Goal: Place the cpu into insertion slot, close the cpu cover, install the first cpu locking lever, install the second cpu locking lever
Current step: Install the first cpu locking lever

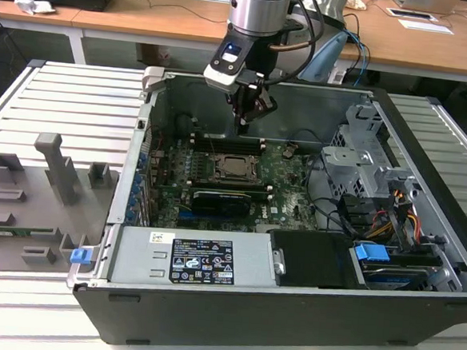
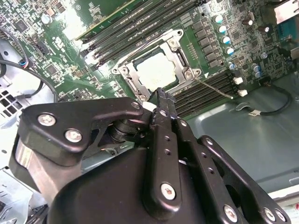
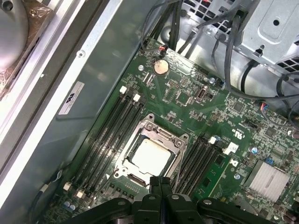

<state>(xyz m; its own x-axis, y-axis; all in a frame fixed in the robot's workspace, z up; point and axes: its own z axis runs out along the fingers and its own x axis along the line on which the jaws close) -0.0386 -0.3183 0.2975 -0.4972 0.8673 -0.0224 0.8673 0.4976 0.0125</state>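
Your gripper (image 1: 244,121) hovers above cpu (image 3: 150,156), framed by cpu cover (image 3: 179,151). Fingers (image 2: 164,112) pressed together, empty. Open computer case (image 1: 232,307) on grey slatted bench (image 1: 70,99); wooden desks (image 1: 434,53) behind.

The cpu (image 3: 150,157) is pale matt metal, the cpu cover (image 3: 162,132) shinier grey metal.

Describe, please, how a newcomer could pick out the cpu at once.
Inside the open computer case lies a green motherboard. Between its two banks of black memory slots sits a grey metal cpu cover. The cpu is the flat, pale silver square in that frame's opening, plain unlike the cluttered board around it.
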